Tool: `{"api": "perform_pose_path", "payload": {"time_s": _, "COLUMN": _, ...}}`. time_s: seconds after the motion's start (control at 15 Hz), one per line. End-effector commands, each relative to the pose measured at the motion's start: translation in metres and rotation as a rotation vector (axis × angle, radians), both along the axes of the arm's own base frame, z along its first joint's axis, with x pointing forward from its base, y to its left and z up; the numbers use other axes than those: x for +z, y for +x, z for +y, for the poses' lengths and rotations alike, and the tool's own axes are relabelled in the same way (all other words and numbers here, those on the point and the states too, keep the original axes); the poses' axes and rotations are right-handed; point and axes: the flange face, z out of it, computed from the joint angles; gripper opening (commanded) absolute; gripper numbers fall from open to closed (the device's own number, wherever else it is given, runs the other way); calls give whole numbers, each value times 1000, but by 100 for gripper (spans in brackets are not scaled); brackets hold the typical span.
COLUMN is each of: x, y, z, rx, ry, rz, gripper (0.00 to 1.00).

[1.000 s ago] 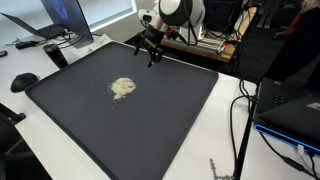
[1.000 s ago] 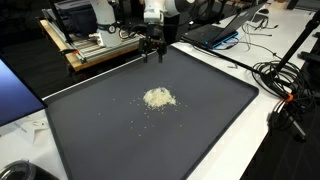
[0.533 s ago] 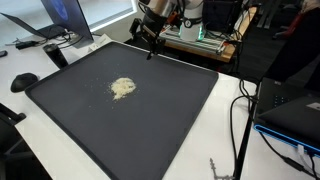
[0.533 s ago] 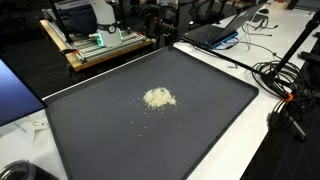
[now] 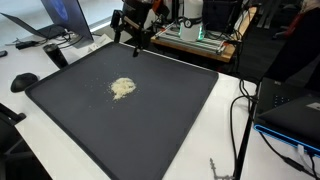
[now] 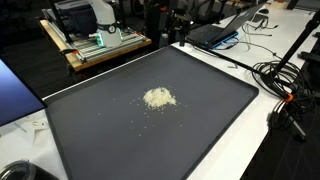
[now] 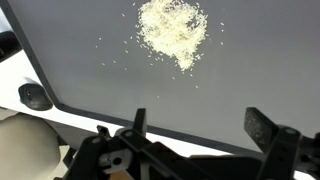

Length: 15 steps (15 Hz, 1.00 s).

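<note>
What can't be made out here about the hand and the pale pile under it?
- Pale pile: the wrist view shows loose grains, too small to identify. In both exterior views it is only a blur.
- Hand: small and dark against clutter in an exterior view. Only the wrist view shows its fingers apart.
- Hand's base: cut off by the wrist view's lower edge.
- Dark round thing at the mat edge: a computer mouse.

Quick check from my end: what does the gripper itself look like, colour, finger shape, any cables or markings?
In the wrist view the gripper is mostly matte black. It has two flat, angular fingers carried on linkage bars with round pivot joints. No markings or loose cables can be made out, and the arm behind it is out of frame.
</note>
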Motion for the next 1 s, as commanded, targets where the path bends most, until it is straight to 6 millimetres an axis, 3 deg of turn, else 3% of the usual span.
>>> {"api": "perform_pose_path", "payload": {"time_s": 0.0, "x": -3, "y": 25, "z": -14, "rx": 4, "ry": 57, "rz": 59, "gripper": 100}}
{"api": "perform_pose_path", "payload": {"time_s": 0.27, "x": -8, "y": 37, "z": -34, "rx": -35, "ry": 95, "rz": 109, "gripper": 100}}
{"api": "perform_pose_path", "payload": {"time_s": 0.33, "x": -11, "y": 27, "z": -28, "rx": -30, "ry": 54, "rz": 58, "gripper": 100}}
{"api": "perform_pose_path", "payload": {"time_s": 0.53, "x": -14, "y": 33, "z": -36, "rx": -51, "ry": 69, "rz": 75, "gripper": 100}}
{"api": "perform_pose_path", "payload": {"time_s": 0.93, "x": -14, "y": 34, "z": -33, "rx": -48, "ry": 74, "rz": 78, "gripper": 100}}
